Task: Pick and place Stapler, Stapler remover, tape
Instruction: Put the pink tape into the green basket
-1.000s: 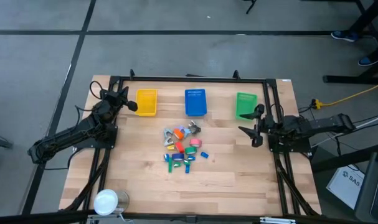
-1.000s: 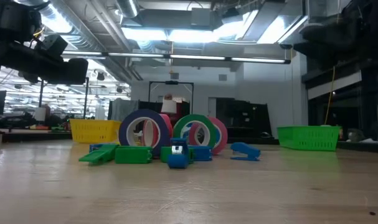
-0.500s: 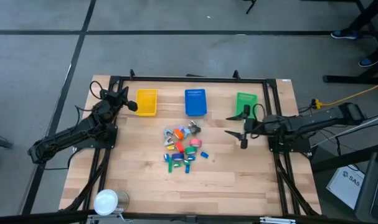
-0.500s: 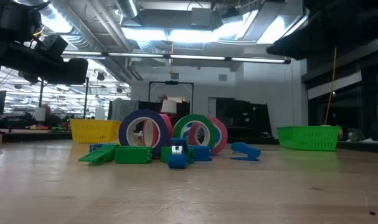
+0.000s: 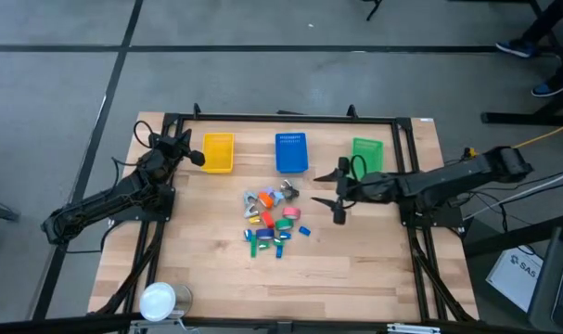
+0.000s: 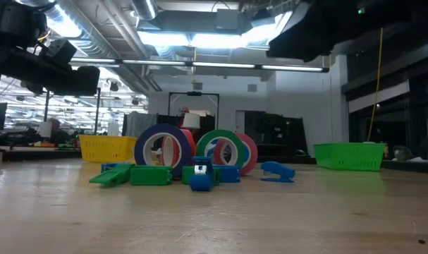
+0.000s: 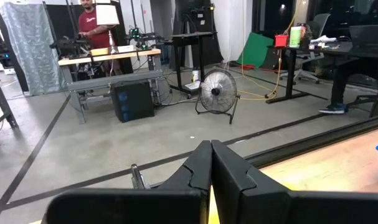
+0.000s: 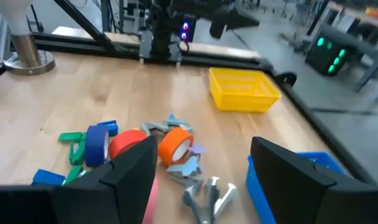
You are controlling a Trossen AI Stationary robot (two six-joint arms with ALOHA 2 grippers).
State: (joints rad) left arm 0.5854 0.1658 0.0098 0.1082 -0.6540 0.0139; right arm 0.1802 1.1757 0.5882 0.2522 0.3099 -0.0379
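The right gripper [image 5: 338, 198] hangs with its fingers spread wide and empty, just right of the heap on the table [image 5: 355, 260]. In that heap lie the tape rolls [image 5: 286, 224], staple removers [image 8: 204, 196] and small staplers [image 6: 278, 171], touching one another. The left gripper [image 5: 183, 151], fingers pressed together and empty, waits far left of the heap, beside the yellow basket [image 5: 218, 152]. Because the pieces crowd together, a descending finger may well knock neighbours aside or pinch two at once.

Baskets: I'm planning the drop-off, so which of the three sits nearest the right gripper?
The green basket, the rightmost of the row; the right gripper, jaws open, hovers just beside it.
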